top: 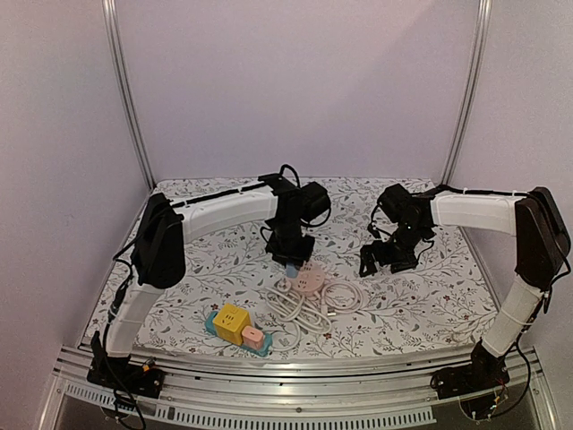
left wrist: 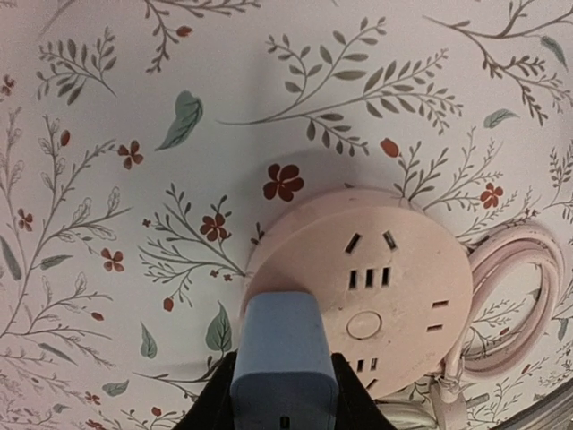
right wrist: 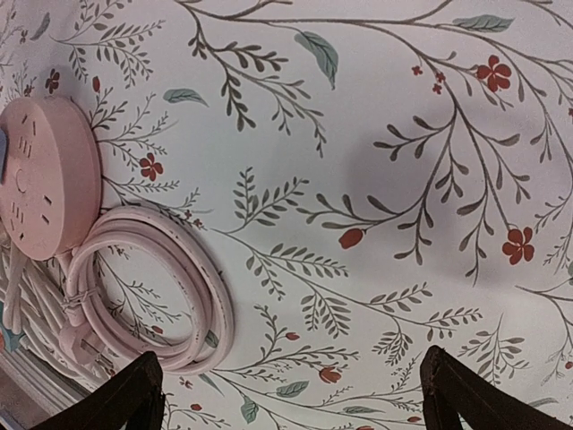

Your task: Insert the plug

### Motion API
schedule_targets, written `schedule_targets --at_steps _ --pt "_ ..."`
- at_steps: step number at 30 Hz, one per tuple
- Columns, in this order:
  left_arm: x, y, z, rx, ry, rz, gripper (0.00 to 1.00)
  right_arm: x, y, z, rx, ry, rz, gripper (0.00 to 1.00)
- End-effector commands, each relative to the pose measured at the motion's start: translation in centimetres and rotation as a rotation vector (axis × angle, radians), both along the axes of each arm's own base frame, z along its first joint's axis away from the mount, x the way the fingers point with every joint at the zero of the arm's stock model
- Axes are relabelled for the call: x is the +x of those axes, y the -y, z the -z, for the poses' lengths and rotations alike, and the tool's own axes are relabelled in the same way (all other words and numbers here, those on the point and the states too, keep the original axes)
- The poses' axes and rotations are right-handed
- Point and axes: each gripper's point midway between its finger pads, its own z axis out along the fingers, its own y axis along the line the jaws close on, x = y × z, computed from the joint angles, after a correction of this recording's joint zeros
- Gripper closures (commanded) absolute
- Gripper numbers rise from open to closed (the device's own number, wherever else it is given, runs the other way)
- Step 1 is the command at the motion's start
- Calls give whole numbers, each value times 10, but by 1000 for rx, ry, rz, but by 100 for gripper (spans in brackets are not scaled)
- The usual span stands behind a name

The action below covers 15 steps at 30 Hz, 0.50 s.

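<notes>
Nearest the bases: glossy yellow cube [top: 231, 319] and a small pink block [top: 252, 337] on a teal tray [top: 209, 324]. Just beyond, loose loops of white cable [top: 300, 309]. Then a round, matte pink socket disc [left wrist: 385, 287], slotted on top, its pink cord [left wrist: 524, 296] coiled beside it on flower-printed cloth [top: 430, 305]. Left gripper [left wrist: 282, 399] clamped on a smooth blue-grey rectangular plug [left wrist: 282, 354], over the disc's rim, hiding part of it. Farther right, right gripper [right wrist: 291, 403] spread wide, holding nothing.
</notes>
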Motion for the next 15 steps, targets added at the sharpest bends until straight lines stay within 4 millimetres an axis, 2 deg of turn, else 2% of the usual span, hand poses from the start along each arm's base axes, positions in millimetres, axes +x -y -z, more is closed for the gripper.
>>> schedule_targets --at_steps 1,9,12,15 --pt "-39 -42 98 218 -191 19 100 0 2 2 3 1 -2 1" --pt "-46 -35 110 177 -212 -121 100 -2 3 3 -1 -6 4 1" --pt "-50 -26 114 155 -235 -117 100 -2 2 3 1 -5 3 1" --pt "-45 -26 110 160 -215 -101 100 -2 3 3 0 -5 4 1"
